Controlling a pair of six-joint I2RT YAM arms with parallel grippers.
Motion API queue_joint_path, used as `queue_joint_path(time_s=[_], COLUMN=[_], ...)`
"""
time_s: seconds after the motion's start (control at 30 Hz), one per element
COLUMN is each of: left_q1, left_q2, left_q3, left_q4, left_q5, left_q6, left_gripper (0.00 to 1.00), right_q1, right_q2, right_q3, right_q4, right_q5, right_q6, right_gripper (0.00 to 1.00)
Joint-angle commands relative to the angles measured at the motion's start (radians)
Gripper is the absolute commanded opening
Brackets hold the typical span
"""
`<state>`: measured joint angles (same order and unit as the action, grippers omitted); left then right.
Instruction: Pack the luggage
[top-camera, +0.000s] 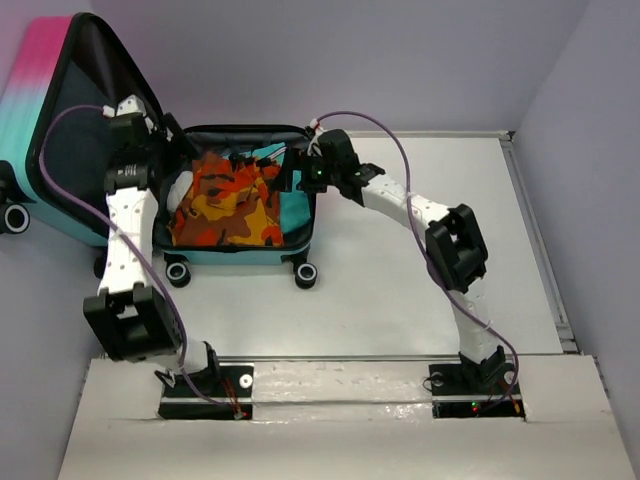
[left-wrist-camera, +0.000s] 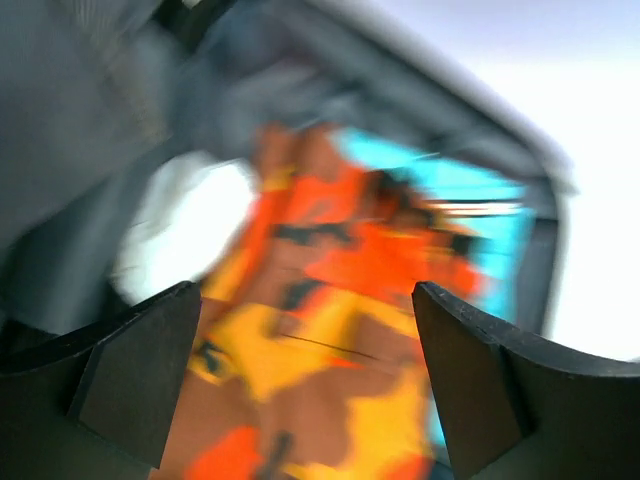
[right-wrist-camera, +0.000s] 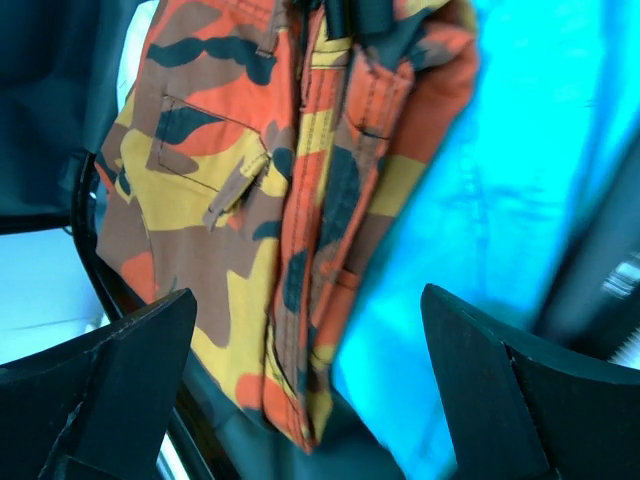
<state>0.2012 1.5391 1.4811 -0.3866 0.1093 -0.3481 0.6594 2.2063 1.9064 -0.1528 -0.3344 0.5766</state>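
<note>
The luggage (top-camera: 190, 255) lies open on the table, its pink-to-teal lid (top-camera: 40, 100) standing up at the left. Inside lie an orange, yellow and brown camouflage garment (top-camera: 235, 200), a teal cloth (top-camera: 296, 205) and something white (top-camera: 183, 190). My left gripper (top-camera: 170, 135) is open and empty over the suitcase's back left corner; its view, blurred, looks down on the garment (left-wrist-camera: 330, 300). My right gripper (top-camera: 292, 165) is open and empty over the back right part; its view shows the garment (right-wrist-camera: 250, 200) beside the teal cloth (right-wrist-camera: 500, 200).
The suitcase's black wheels (top-camera: 305, 275) stick out toward the near side. The white table (top-camera: 420, 290) ends at a raised rail (top-camera: 535, 220) on the right, with walls at the back and left.
</note>
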Motion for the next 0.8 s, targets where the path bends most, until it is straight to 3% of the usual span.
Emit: queue_joint_path(time_s=[0.0,0.03,0.17,0.27,0.3,0.4,0.5,0.57,0.63,0.77], left_q1=[-0.078,-0.104,-0.197,-0.197,-0.195,-0.197,-0.197,-0.159,-0.03,0.039], left_q2=[-0.336,-0.336,-0.658,-0.893,-0.962,-0.994,-0.927,-0.837,-0.747,-0.634], left_q3=[-0.055,-0.091,-0.283,-0.419,-0.445,-0.478,-0.53,-0.527,-0.49,-0.409], left_q4=[0.135,0.146,0.172,0.135,0.079,-0.026,-0.02,0.005,0.055,0.019], left_q5=[0.014,-0.002,-0.19,-0.388,-0.521,-0.803,-0.939,-0.912,-0.817,-0.855], left_q6=[-0.022,-0.022,-0.028,-0.037,-0.031,0.007,0.047,0.043,0.052,0.022], left_gripper=[0.99,0.99,0.99,0.99,0.99,0.98,0.98,0.98,0.97,0.9], right_q1=[-0.007,-0.007,-0.007,-0.007,-0.007,-0.007,-0.007,-0.007,-0.007,-0.007], right_q2=[-0.175,-0.198,-0.354,-0.508,-0.581,-0.666,-0.694,-0.706,-0.703,-0.708], right_q3=[-0.079,-0.079,-0.255,-0.38,-0.47,-0.596,-0.658,-0.71,-0.742,-0.785], right_q4=[0.004,0.004,0.015,0.048,0.08,0.116,0.131,0.142,0.183,0.183], right_q5=[0.04,0.04,0.061,0.078,0.086,0.077,0.038,-0.014,-0.032,-0.052], right_q6=[-0.101,-0.101,-0.162,-0.185,-0.185,-0.187,-0.19,-0.192,-0.196,-0.21], right_gripper=[1.0,0.99,0.86,0.47,0.4,0.43,0.45,0.45,0.45,0.45])
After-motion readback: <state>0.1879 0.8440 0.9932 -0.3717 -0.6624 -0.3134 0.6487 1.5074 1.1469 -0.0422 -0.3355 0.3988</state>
